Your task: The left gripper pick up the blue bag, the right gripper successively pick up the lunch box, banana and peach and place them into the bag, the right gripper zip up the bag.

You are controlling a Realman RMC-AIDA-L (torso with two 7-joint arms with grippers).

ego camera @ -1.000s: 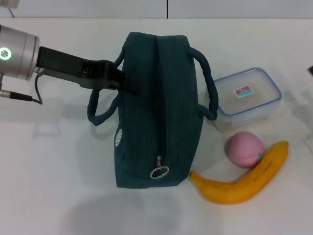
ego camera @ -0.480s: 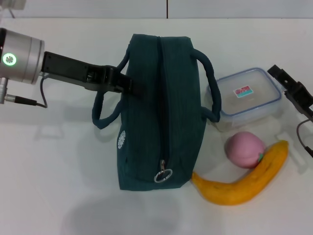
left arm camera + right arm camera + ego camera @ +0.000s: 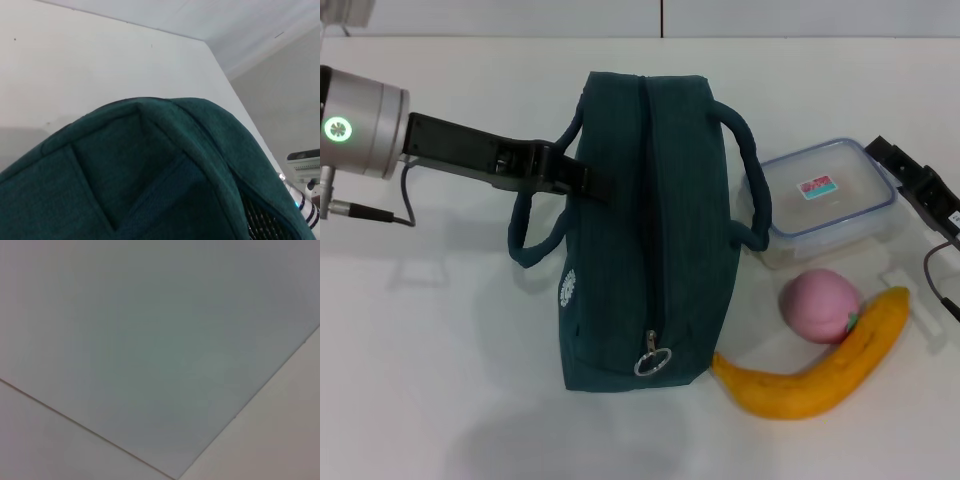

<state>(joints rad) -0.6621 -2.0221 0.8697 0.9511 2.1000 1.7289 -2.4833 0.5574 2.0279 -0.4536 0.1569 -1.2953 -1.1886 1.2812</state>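
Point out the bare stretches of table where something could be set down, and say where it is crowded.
Bare table lies on the blue bag's left side, below the left gripper, and along the far edge behind the bag. Right of the bag is crowded: lunch box, peach and banana sit close together, with the right gripper at the box's edge.

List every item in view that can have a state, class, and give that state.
blue bag: zipped shut, lying on the table
lunch box: lid on, outside the bag
peach: on the table, touching the banana
banana: on the table
left gripper: at the bag's handle
right gripper: beside the lunch box
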